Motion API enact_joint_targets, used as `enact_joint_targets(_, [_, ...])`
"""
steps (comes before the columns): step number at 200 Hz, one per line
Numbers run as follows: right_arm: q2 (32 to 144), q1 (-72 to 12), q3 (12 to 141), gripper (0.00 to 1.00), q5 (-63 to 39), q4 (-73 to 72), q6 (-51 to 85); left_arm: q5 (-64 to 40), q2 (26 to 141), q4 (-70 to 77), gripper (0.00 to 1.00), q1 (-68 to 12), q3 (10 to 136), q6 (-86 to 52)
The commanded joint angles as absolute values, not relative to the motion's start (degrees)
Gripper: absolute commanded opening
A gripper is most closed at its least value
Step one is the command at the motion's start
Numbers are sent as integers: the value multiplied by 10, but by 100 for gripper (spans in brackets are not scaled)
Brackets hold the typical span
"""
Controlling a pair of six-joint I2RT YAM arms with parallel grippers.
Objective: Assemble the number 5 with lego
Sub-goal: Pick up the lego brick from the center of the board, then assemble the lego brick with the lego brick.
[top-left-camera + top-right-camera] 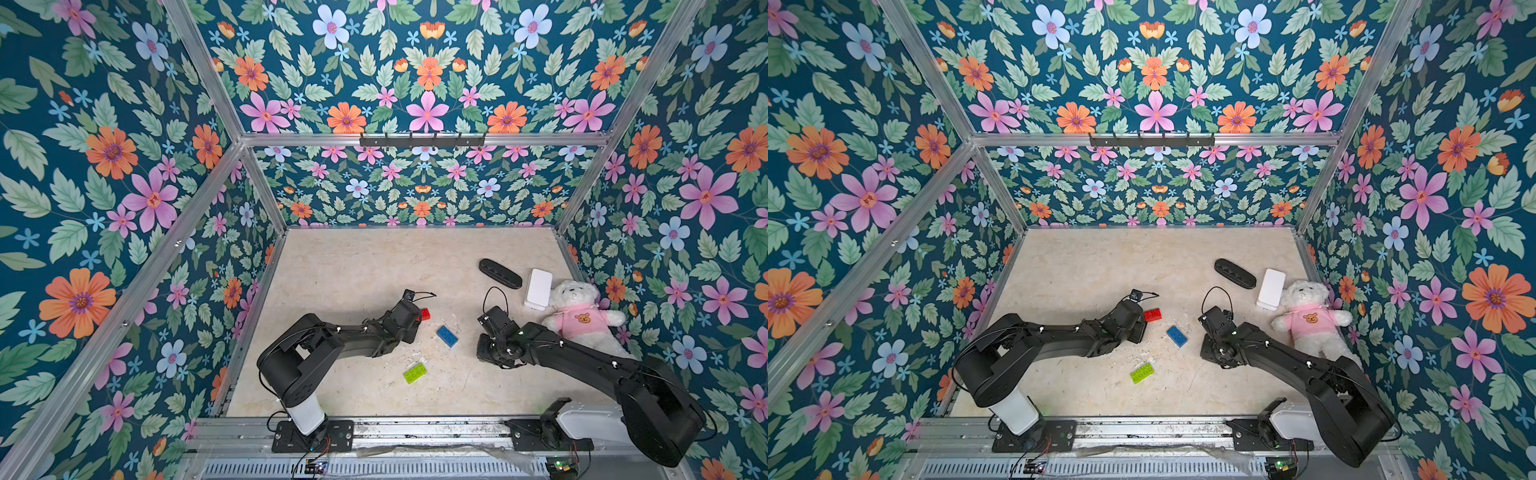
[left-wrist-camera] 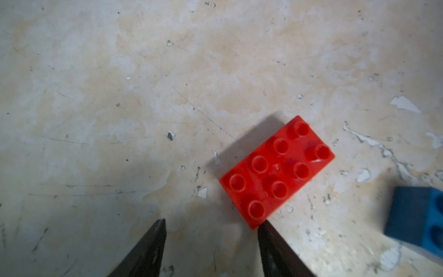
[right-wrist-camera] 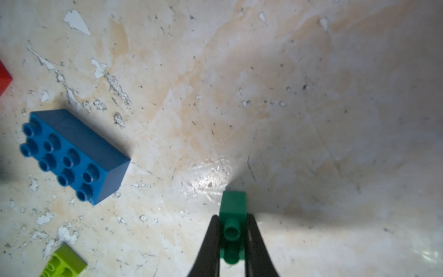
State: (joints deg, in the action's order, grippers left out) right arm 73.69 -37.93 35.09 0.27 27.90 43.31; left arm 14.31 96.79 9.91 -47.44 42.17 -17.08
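Dark green brick point(image 3: 233, 203) is sitting clamped between the jaws of the right gripper point(image 3: 232, 217), studs facing the wrist camera; I cannot tell whether it is touching the table point(image 1: 353, 270). Blue brick point(image 3: 74, 156) is lying nearby, studs up. Lime-green brick point(image 1: 414, 372) is lying apart, nearer the robot bases. Red brick point(image 2: 276, 172) is lying studs up, one corner just beside a fingertip of the left gripper point(image 2: 213, 220), whose jaws are standing apart, holding nothing. Black case point(image 1: 500, 273), white box point(image 1: 538, 289) and teddy bear point(image 1: 582, 320) are resting at the far right.
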Motion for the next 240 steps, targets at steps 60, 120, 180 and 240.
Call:
enact_joint_targets(60, [773, -381, 482, 11, 1, 309, 341, 112, 927, 116, 58, -447, 399, -202])
enact_joint_targets(120, [903, -384, 638, 8, -26, 320, 260, -21, 877, 147, 51, -385, 365, -290])
enact_joint_targets(180, [1012, -388, 736, 7, -59, 336, 209, -117, 875, 166, 51, -347, 365, -362])
enact_joint_targets(240, [1071, -403, 811, 6, -80, 366, 181, -147, 881, 171, 49, -330, 361, -389])
